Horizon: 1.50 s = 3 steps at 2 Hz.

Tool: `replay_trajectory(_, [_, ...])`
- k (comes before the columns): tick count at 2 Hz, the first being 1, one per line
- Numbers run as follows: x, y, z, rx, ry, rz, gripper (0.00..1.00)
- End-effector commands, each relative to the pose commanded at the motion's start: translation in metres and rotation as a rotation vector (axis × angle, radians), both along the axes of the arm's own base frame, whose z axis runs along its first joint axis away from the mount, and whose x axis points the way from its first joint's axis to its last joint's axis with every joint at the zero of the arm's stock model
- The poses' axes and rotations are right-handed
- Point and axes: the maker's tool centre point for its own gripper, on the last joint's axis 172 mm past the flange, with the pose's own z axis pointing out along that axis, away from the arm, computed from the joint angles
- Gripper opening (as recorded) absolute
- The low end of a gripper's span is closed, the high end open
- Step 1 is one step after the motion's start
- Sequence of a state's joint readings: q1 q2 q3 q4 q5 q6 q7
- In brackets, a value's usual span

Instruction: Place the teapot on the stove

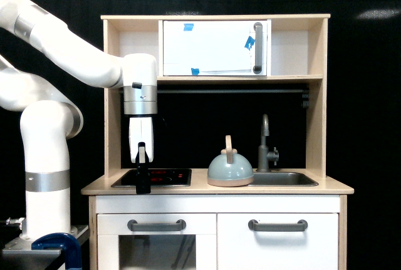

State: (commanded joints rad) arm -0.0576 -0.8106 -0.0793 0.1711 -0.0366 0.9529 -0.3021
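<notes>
**Approach step: teapot not yet grasped**

Your gripper [143, 185] hangs at the front edge of the stove [164, 176], pointing straight down, empty; you cannot tell from this side-on view whether the jaws are spread or pressed together. The teapot [230, 170] sits on the bench [207, 188] between the stove and the sink [283, 178], well apart from the gripper, towards the exterior view's right. Next, by my reading, you need to travel across to the upright loop handle and line up over it

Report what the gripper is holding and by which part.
Nothing. The gripper hangs over the stove, apart from the teapot, which sits untouched on the counter beside the sink.
</notes>
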Motion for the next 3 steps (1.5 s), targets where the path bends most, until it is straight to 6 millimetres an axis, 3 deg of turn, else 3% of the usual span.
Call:
replay_trajectory(1, [0.070,-0.014,0.022,0.032,-0.063,0.288,1.00])
replay_trajectory(2, [0.148,0.024,0.062,0.118,-0.137,0.708,1.00])
replay_trajectory(3, [0.184,0.033,0.069,0.279,-0.164,1.207,1.00])
